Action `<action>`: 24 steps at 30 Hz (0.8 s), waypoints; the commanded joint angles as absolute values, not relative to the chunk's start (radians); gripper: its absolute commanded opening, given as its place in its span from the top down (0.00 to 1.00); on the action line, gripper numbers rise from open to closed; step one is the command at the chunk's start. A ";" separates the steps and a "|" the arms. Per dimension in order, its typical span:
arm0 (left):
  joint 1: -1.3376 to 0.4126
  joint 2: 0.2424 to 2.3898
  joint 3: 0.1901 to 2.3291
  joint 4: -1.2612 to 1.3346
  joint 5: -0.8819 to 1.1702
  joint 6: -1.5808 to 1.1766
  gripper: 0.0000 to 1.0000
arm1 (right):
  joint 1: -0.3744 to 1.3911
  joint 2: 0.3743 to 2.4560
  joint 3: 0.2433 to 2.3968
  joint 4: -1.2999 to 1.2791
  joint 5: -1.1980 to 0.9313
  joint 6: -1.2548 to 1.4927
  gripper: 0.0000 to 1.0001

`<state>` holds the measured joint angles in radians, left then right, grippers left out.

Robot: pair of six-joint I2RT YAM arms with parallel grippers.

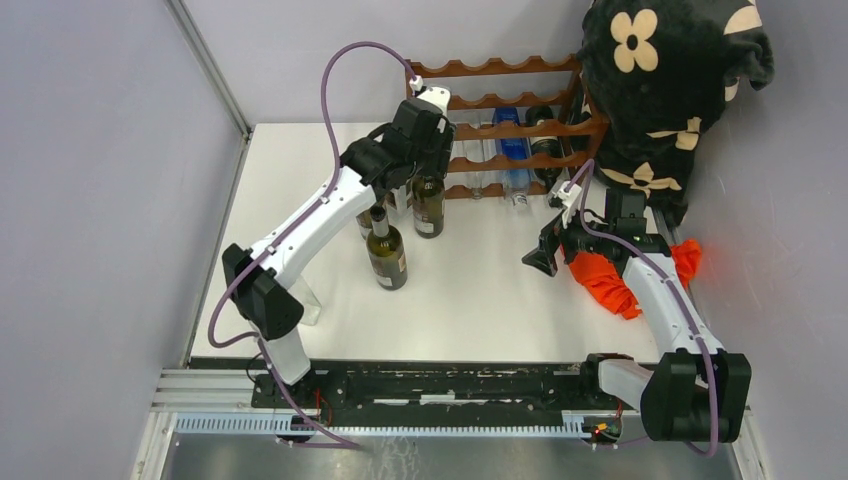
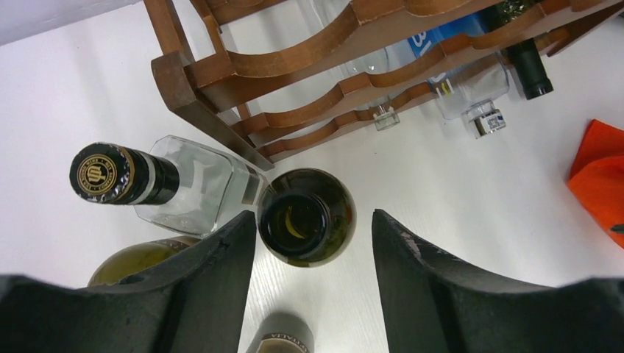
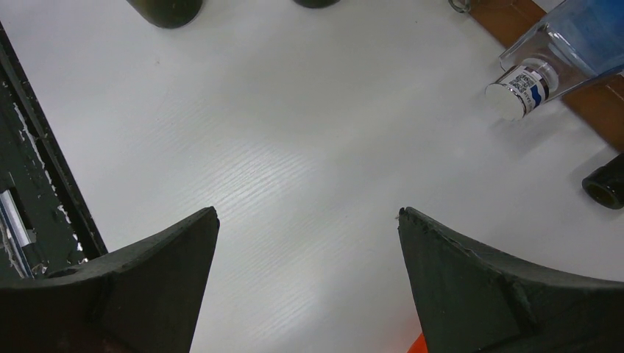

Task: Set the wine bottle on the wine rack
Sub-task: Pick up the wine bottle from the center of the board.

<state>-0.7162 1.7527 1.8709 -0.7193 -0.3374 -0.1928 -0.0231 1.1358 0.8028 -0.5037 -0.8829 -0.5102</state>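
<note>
Left gripper (image 2: 314, 220) hangs over a cluster of standing bottles on the white table (image 1: 480, 300). Its two dark fingers are spread on either side of the open mouth of the dark green glass wine bottle (image 2: 324, 195). A strip of table shows between the right finger and the glass, while the left finger may be touching it; the view is too tight to say. That wine bottle stands upright on the table just in front of the left end of the reddish-brown wooden wine rack (image 2: 221, 81) with scalloped rails. Left of it stands a clear square glass bottle with a black-and-gold cap (image 2: 110, 173). On the rack's lower tiers a blue-labelled clear bottle (image 2: 471, 95) and a dark bottle (image 2: 530, 66) lie on their sides. Farther right, the right gripper (image 3: 307, 213) hovers with its jaws wide apart over bare table, beside a crumpled orange cloth (image 1: 605, 280).
</note>
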 commanded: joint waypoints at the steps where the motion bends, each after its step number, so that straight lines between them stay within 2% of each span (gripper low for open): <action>1: -0.690 1.784 1.877 -0.643 -0.312 -0.161 0.36 | -0.029 1.111 0.797 -0.448 -0.916 -0.487 0.02; 8: -0.672 1.822 1.878 -0.619 -0.296 -0.154 0.44 | -0.032 1.100 0.774 -0.439 -0.916 -0.484 0.02; 10: -0.669 1.829 1.880 -0.613 -0.292 -0.148 0.49 | -0.032 1.095 0.767 -0.435 -0.917 -0.483 0.02; 14: -0.667 1.834 1.881 -0.616 -0.271 -0.144 0.70 | -0.032 1.094 0.767 -0.437 -0.916 -0.483 0.02; 17: -0.667 1.824 1.892 -0.631 -0.223 -0.144 0.94 | -0.033 1.094 0.775 -0.448 -0.917 -0.490 0.02; 18: -0.667 1.811 1.893 -0.634 -0.188 -0.146 0.98 | -0.032 1.093 0.781 -0.458 -0.918 -0.497 0.02; 24: -0.669 1.677 1.819 -0.532 0.055 -0.168 0.98 | -0.032 1.082 0.879 -0.636 -0.991 -0.769 0.02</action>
<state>-0.6628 1.8187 1.8557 -0.6586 -0.1623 -0.1699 -0.0284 1.1137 0.7837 -0.5354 -0.9123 -0.5636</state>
